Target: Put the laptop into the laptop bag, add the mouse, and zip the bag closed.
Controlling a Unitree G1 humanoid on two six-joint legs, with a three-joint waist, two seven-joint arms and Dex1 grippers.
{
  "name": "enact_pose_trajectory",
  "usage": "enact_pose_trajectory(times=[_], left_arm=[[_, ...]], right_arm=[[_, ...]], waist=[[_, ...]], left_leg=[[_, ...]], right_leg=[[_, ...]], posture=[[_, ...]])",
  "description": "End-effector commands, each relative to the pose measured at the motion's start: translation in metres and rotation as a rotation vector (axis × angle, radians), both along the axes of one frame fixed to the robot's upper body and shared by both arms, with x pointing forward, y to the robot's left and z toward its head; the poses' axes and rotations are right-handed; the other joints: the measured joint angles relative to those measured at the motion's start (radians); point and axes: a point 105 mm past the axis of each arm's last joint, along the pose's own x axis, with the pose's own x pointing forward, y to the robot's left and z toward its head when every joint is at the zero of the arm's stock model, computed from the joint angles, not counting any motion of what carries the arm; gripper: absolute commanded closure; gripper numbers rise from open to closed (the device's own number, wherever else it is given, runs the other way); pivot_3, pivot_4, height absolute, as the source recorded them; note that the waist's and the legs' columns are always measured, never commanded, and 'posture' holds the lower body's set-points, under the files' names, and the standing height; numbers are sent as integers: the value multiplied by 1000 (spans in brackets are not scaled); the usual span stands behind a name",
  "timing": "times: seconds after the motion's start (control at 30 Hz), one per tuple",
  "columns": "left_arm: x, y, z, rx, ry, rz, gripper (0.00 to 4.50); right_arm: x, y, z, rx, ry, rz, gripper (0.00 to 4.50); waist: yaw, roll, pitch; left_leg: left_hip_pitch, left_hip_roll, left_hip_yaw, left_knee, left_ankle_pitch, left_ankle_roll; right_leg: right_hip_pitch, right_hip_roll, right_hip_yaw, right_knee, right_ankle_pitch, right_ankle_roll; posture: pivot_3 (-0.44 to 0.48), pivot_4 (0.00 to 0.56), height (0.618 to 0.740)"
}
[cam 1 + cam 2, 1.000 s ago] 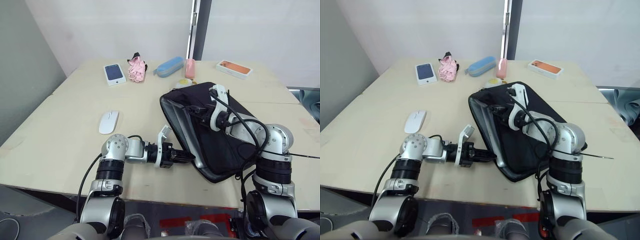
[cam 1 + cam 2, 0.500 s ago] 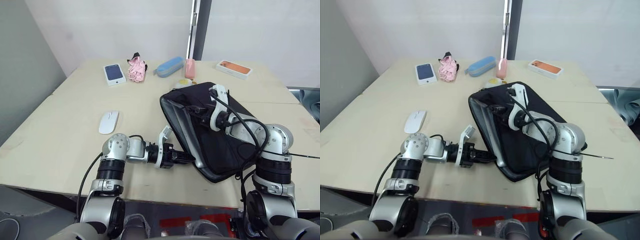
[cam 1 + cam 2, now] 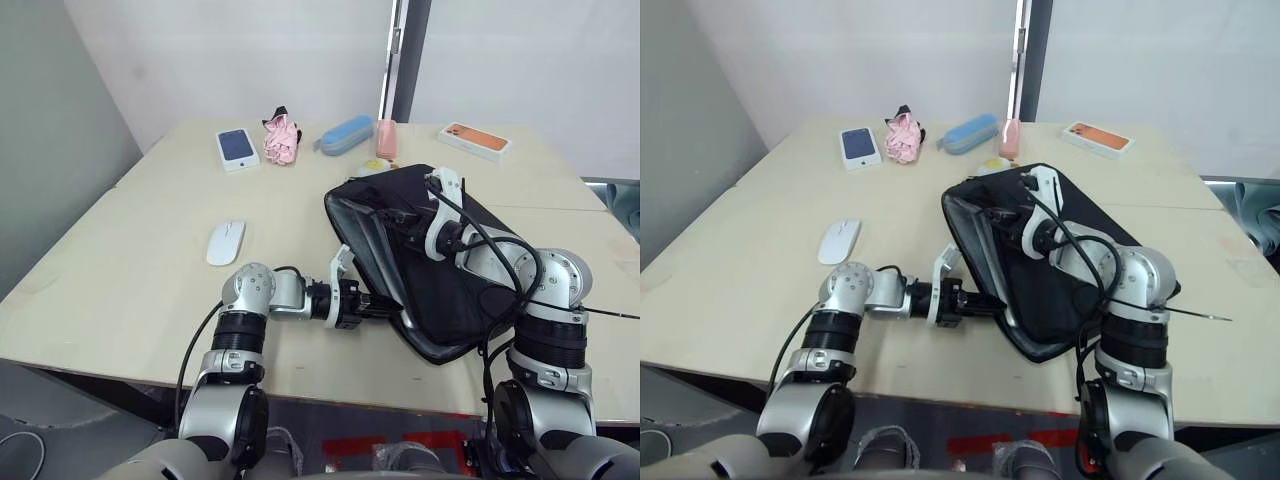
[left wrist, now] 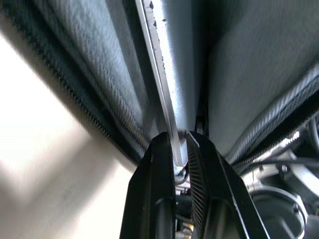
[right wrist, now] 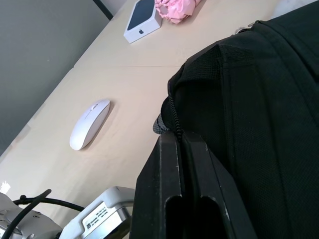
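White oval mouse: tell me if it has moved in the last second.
No. The white oval mouse keeps its place against the white phone box; the camera shifted.

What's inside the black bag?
The silver laptop sits partway in the bag's open mouth, its edge pinched by the left claw. The rest of the inside is hidden by the black fabric.

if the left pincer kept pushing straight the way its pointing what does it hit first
Nothing new: the left pincer is shut on the laptop edge and points into the open laptop bag. Going on, the laptop would probably slide deeper until it meets the bag's lining; depth there is unclear.
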Motion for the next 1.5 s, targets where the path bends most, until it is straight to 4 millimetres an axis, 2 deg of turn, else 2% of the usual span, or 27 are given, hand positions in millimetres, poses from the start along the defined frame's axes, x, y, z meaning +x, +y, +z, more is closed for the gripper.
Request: enact_pose_trajectory(times=[0.03, 0.23, 0.4, 0.53, 0.6, 0.77, 0.83, 0.93, 1.0, 1.07, 1.23, 1.37, 1.5], left_arm=[[1, -12, -2, 6, 2, -3, 4485], [10, -18, -3, 22, -4, 34, 4485], [16, -13, -4, 41, -28, 64, 4485], [16, -10, 9, -26, -43, 51, 4485], [16, -6, 16, -49, -58, 48, 3525], [14, 1, 21, -45, -104, 47, 1801], [16, 4, 20, -35, -111, 66, 1068], [26, 17, 24, -29, -109, 128, 75], [30, 26, 29, -40, -109, 156, 75], [35, 44, 43, -73, -123, 181, 75], [41, 88, 90, -238, -204, 240, 75], [37, 119, 117, -278, -327, 287, 75], [45, 152, 126, -227, -428, 450, 75]], right_arm=[[-7, 14, 21, 31, -82, 68, 4500], [-8, 21, 21, 40, -82, 85, 4500], [-7, 20, 21, 38, -83, 83, 4500], [-7, 16, 22, 34, -84, 74, 4500], [-6, 14, 22, 32, -85, 69, 4500], [-5, 9, 22, 30, -86, 58, 4500], [-5, 9, 22, 28, -87, 57, 4500], [-3, 4, 23, 21, -87, 48, 4500], [-3, 1, 23, 18, -87, 43, 4500], [-3, -4, 24, 13, -87, 32, 4500], [-4, -18, 23, 2, -83, 4, 4500], [-8, -23, 21, 3, -73, -2, 4500], [-13, -20, 17, 21, -57, 11, 4500]], waist=[[0, 0, 0], [1, 0, 0], [1, 0, 0], [-1, 0, 0], [-3, 0, 0], [-9, 0, 0], [-9, 0, 0], [-9, 0, 0], [-11, 0, 0], [-12, 0, 0], [-8, 0, 0], [-4, 0, 0], [-4, 0, 0]], left_leg=[[0, -1, 0, 0, 0, 0], [-1, -6, 0, -1, 1, 3], [-1, -7, 0, -1, 2, 6], [-1, -7, 0, -2, 2, 7], [-1, -7, 0, -2, 2, 7], [-3, -7, 0, -7, 2, 7], [-3, -7, 0, -9, 3, 7], [-3, -7, -1, -11, 3, 7], [-3, -7, 0, -10, 3, 7], [-2, -7, 0, -10, 3, 7], [-3, -7, -1, -10, 3, 7], [-6, -7, -2, -11, 3, 7], [-7, -7, -2, -11, 3, 7]], right_leg=[[0, -1, 0, -1, 0, 1], [1, -6, 0, -3, 1, 3], [1, -7, 0, -4, 2, 4], [1, -7, 0, -4, 2, 5], [1, -7, 0, -4, 2, 5], [-2, -6, -2, -6, 2, 5], [-2, -6, -3, -7, 5, 10], [-2, -6, -3, -8, 5, 10], [-2, -6, -3, -8, 4, 9], [-2, -6, -3, -7, 3, 6], [-2, -6, -3, -8, 1, 4], [-3, -5, -5, -9, 1, 4], [-4, -5, -6, -9, 1, 4]], posture=[[0, 150, 740], [0, 150, 740], [0, 150, 740], [0, 150, 740], [0, 150, 740], [0, 150, 740], [0, 150, 740], [0, 150, 740], [0, 150, 740], [0, 150, 740], [0, 150, 740], [0, 150, 740], [0, 150, 740]])
